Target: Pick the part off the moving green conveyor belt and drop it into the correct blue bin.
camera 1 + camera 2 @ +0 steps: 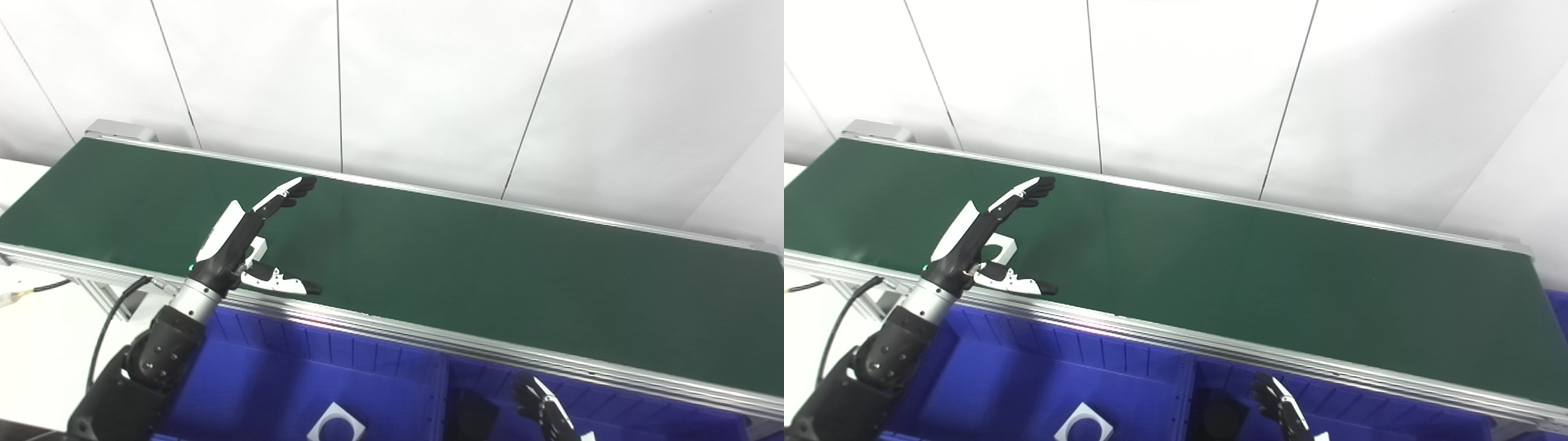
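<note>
Green belt [459, 257] lies mostly bare; one white part [1003, 250] sits near its front rail, between the spread fingers of the left hand [245, 236]. Two blue bins [294, 380] below; right hand [545, 410] over the right one.

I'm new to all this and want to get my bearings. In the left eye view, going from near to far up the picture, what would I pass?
Blue bin holding a white square part → metal rail → green belt, with the open left hand over it → white wall.
</note>
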You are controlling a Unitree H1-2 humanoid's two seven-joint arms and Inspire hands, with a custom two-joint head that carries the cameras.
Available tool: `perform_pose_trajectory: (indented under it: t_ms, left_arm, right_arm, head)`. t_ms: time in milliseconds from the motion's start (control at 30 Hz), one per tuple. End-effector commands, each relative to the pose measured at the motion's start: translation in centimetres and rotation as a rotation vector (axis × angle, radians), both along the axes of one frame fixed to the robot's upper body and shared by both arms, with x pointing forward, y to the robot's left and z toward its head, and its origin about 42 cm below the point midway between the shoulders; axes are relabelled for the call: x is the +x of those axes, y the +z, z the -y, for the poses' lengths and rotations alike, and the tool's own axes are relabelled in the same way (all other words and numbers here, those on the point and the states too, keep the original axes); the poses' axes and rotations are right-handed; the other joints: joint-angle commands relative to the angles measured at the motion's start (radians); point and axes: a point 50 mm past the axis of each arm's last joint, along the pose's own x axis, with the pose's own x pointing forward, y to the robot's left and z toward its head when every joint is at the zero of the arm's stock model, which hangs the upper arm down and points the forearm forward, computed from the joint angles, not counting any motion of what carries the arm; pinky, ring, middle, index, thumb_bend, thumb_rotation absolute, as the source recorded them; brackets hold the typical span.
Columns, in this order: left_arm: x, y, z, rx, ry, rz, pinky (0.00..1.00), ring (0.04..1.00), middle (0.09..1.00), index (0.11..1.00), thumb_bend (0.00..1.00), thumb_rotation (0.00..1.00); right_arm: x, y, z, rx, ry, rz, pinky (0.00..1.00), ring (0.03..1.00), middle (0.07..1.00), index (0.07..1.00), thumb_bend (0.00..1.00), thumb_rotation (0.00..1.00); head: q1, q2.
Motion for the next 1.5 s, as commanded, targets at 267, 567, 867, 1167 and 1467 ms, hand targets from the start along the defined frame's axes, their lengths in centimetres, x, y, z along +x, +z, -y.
perform_pose_trajectory:
  t_ms: [267, 567, 867, 1167, 1467]
  left_arm:
    - [5.2, 2.3, -2.3, 0.215, 0.023, 0.060, 0.91, 0.911, 0.914, 0.921, 0.89, 0.20]
    - [7.8, 1.7, -3.4, 0.394, 0.051, 0.020, 0.96, 0.937, 0.921, 0.923, 0.97, 0.27]
    - [9.4, 1.2, -3.4, 0.568, 0.034, -0.058, 0.98, 0.959, 0.951, 0.954, 1.00, 0.22]
    - [9.9, 1.1, -3.2, 0.656, 0.021, -0.160, 1.00, 0.972, 0.966, 0.950, 1.00, 0.17]
    - [9.9, 0.3, -2.7, 0.660, -0.028, -0.265, 0.98, 0.954, 0.944, 0.933, 1.00, 0.13]
  right_arm:
    - [-0.2, 0.9, 0.2, 0.012, -0.010, 0.076, 0.79, 0.807, 0.802, 0.844, 0.77, 0.42]
    - [-0.2, 1.0, 0.5, 0.015, -0.010, 0.076, 0.81, 0.818, 0.803, 0.846, 0.76, 0.43]
    - [-0.3, 1.1, 0.5, 0.020, -0.011, 0.076, 0.80, 0.814, 0.804, 0.844, 0.77, 0.45]
    - [-0.4, 1.0, 0.5, 0.024, -0.012, 0.069, 0.82, 0.818, 0.804, 0.845, 0.76, 0.44]
    - [-0.4, 0.9, 0.6, 0.029, -0.012, 0.064, 0.82, 0.814, 0.803, 0.844, 0.77, 0.44]
  head:
    - [0.001, 0.014]
    - [0.012, 0.022]
    - [0.027, 0.027]
    - [0.029, 0.031]
    - [0.029, 0.036]
